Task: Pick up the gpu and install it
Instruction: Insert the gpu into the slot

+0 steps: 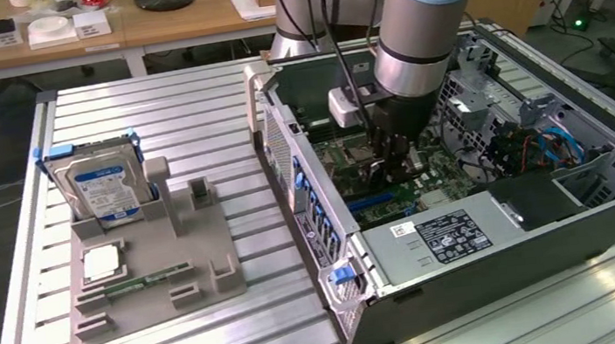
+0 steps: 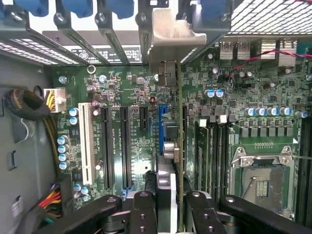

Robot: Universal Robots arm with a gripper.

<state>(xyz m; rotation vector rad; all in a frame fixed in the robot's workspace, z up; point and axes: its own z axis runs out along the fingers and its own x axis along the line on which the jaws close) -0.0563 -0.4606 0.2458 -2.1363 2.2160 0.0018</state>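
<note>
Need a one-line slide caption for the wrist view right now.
Fingers grip the gpu edge-on above the motherboard's expansion slots.

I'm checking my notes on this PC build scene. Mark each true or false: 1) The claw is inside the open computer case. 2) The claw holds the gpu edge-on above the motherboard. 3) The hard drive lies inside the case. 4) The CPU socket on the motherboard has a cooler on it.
1) True: the claw is down inside the computer case.
2) True: the gpu sits between its fingers, edge-on over the motherboard.
3) False: the hard drive stands upright in the grey holder outside the case.
4) False: the CPU socket is bare.
</note>
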